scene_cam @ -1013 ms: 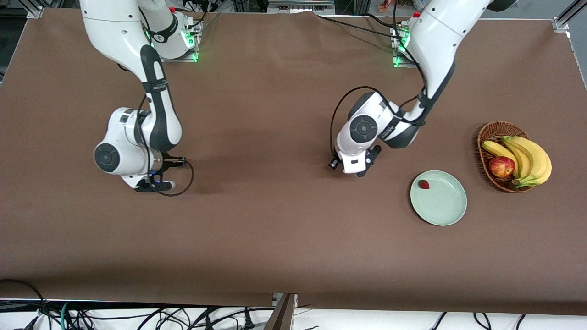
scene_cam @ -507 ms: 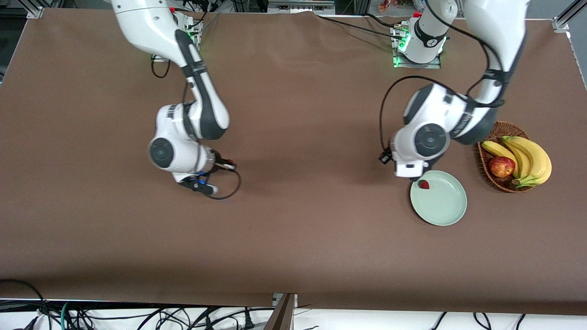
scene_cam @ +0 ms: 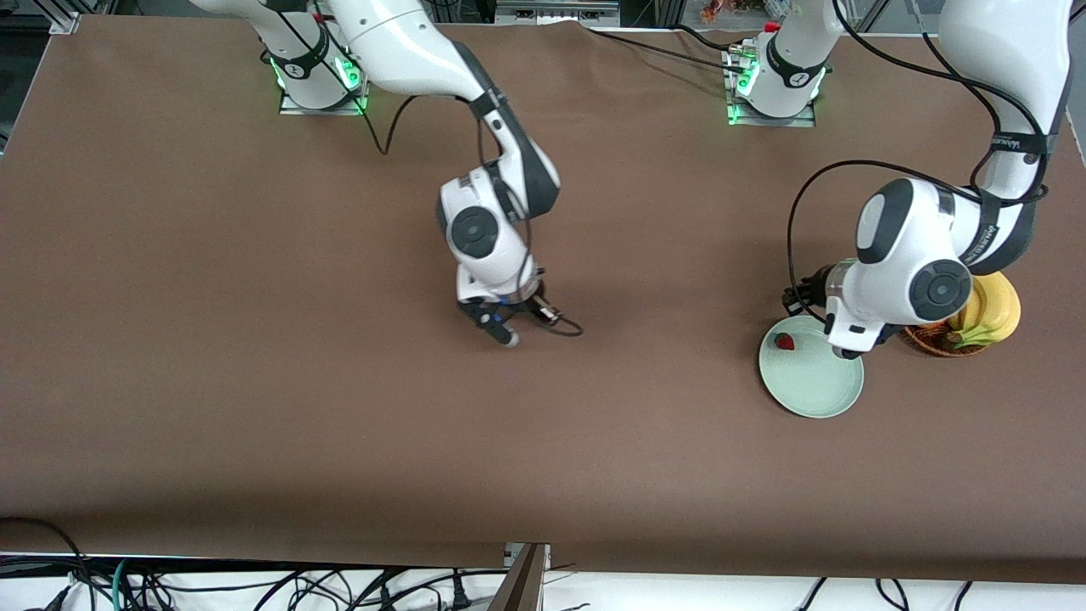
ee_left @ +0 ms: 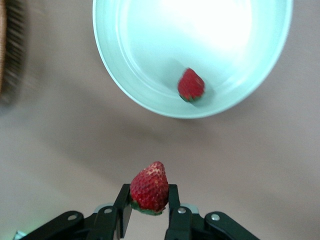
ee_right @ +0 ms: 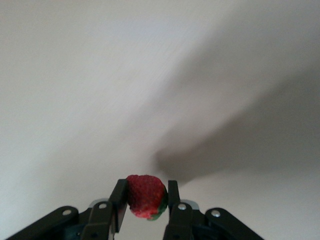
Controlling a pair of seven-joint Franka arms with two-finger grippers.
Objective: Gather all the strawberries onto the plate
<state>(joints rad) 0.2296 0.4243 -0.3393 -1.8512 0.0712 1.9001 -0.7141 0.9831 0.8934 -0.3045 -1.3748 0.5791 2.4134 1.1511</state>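
The pale mint-green plate [scene_cam: 814, 382] lies toward the left arm's end of the table, with one strawberry [scene_cam: 784, 342] in it near the rim. My left gripper [ee_left: 149, 202] is shut on a second strawberry [ee_left: 149, 186] and hangs over the table just beside the plate's rim [ee_left: 120, 85]; the strawberry in the plate [ee_left: 191, 85] shows in that view too. In the front view that gripper's black fingers show beside the left wrist. My right gripper [scene_cam: 501, 329] is over the middle of the table, shut on a third strawberry [ee_right: 146, 196].
A brown wicker basket [scene_cam: 932, 344] with bananas [scene_cam: 994, 307] stands beside the plate, at the left arm's end of the table, partly covered by the left arm. Its edge shows in the left wrist view [ee_left: 10, 55]. Cables hang along the table's near edge.
Both arms have swung toward the left arm's end of the table. The left gripper went from the middle to the plate's edge. The right gripper went from its own end to the middle.
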